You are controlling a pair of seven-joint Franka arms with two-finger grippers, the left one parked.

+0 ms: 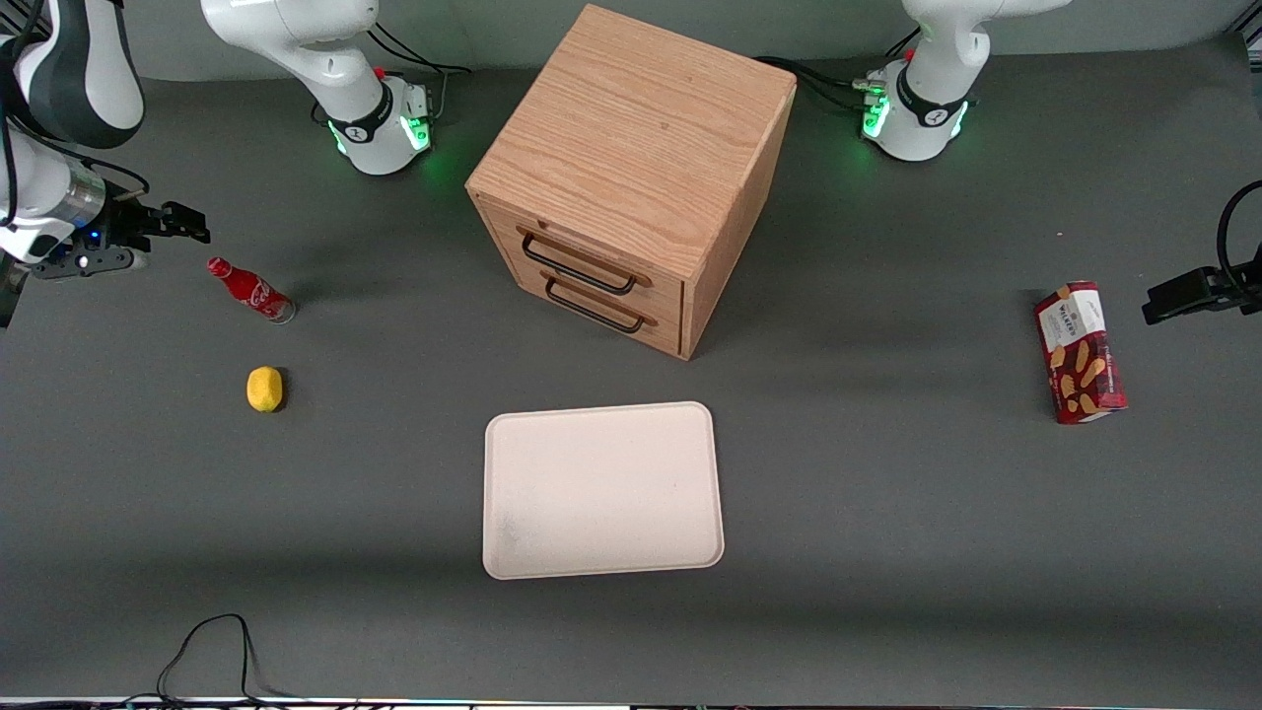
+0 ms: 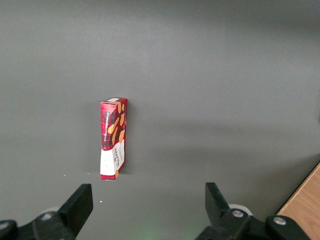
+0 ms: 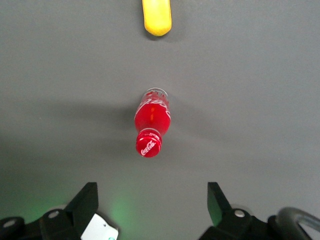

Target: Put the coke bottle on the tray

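Observation:
The coke bottle [image 1: 249,290], small and red with a red cap, stands on the grey table toward the working arm's end. The right wrist view looks down on the bottle [image 3: 151,125], with its cap top and white logo facing the camera. My right gripper [image 1: 187,222] hangs above the table, a little farther from the front camera than the bottle and not touching it. That gripper [image 3: 151,200] is open, its two black fingers wide apart with nothing between them. The cream-white tray [image 1: 601,488] lies flat mid-table, nearer the front camera, with nothing on it.
A yellow lemon [image 1: 264,388] [image 3: 157,17] lies nearer the front camera than the bottle. A wooden two-drawer cabinet [image 1: 631,177] stands mid-table, farther back than the tray. A red snack box [image 1: 1080,352] [image 2: 114,138] lies toward the parked arm's end.

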